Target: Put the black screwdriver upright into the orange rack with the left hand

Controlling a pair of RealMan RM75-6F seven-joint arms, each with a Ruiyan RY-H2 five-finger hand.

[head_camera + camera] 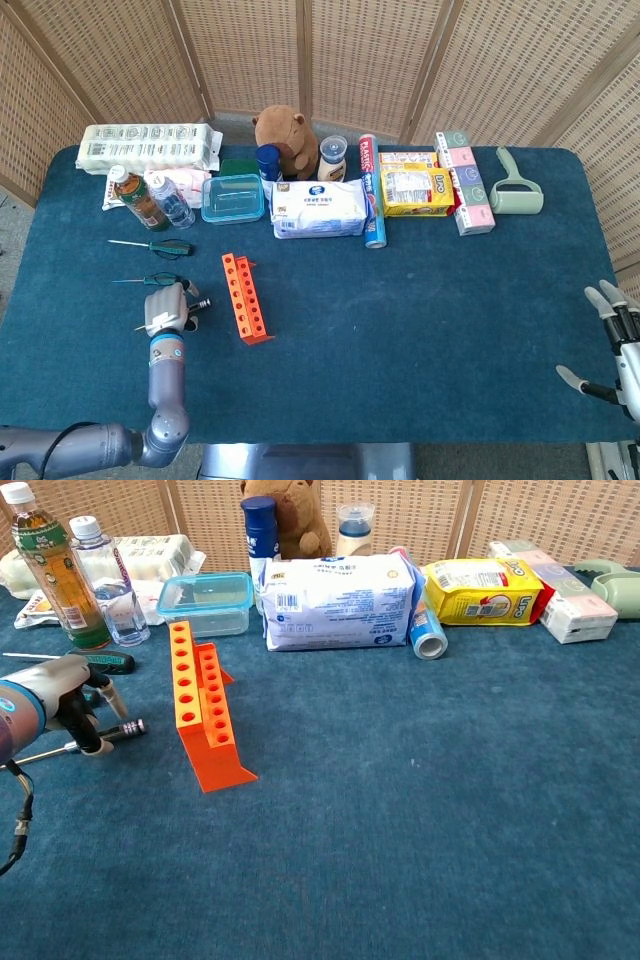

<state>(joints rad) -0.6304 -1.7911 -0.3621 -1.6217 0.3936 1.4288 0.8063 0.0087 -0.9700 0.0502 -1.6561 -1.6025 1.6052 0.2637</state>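
Left hand [62,702] sits low over the black screwdriver [118,731], just left of the orange rack [203,720]. The screwdriver lies flat on the table [420,300], handle end toward the rack, thin shaft running out left under the hand. In the chest view the fingers [85,735] curl down on both sides of it and one tip touches where handle meets shaft — a closing grip, but I cannot tell whether the tool is actually pinched, since it is flat on the cloth. Head view shows the same: hand over the tool, handle tip poking out on the rack side.

Judgement: the step in hand is the pickup. Coming from above on the handle-shaft junction makes sense — it leaves the shaft free to be turned tip-down for a hole.

The rack stands on its long edge, holes facing up in two stepped rows, so it will only take the tool vertically. No hole has anything in it; insertion not yet done.

Right hand [620,345] is held up in the air at the far right table edge, fingers spread, holding nothing.

Two green-handled screwdrivers [150,245] lie just behind the left hand — wrong tools, easy to nudge on the lift.
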